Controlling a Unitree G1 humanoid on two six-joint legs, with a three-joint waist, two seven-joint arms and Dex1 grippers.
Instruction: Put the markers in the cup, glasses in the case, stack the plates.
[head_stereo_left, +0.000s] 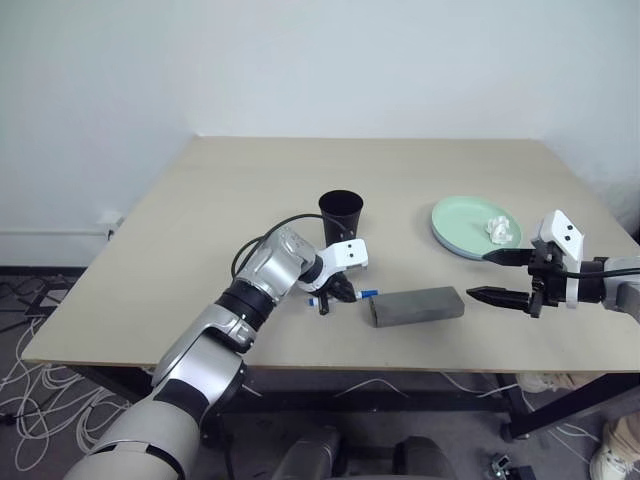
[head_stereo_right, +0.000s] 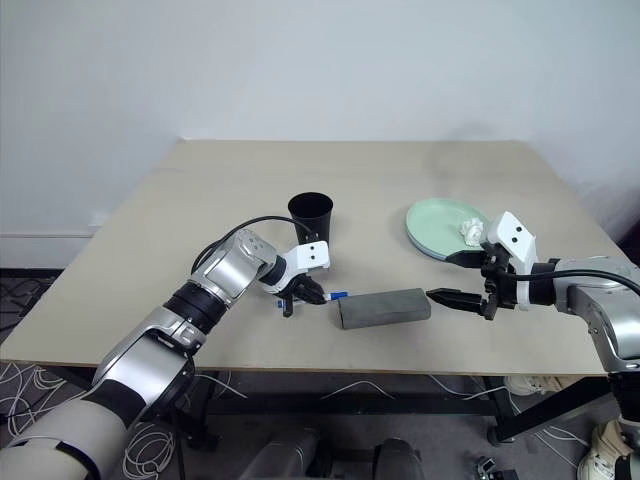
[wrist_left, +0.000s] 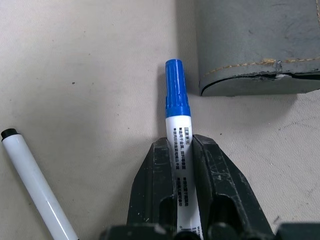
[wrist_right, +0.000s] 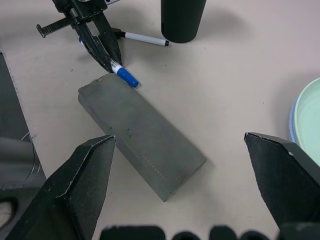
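Your left gripper (wrist_left: 182, 150) clamps the blue marker (wrist_left: 176, 107) beside the case (head_stereo_left: 415, 305), ready for the cup (head_stereo_left: 341, 213); your right gripper (head_stereo_left: 503, 276) hovers spread wide.

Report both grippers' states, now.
Left gripper: shut on the blue-capped marker, on the table.
Right gripper: open, holding nothing.

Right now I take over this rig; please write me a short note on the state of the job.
Left gripper: fingers shut on the blue-capped white marker, which lies on the table beside the closed grey felt case.
Right gripper: open, empty, near the case.
Black-capped white marker: on the table by the black plastic cup.
Mint green plate: holds a crumpled white tissue.
Left: both markers into the cup.
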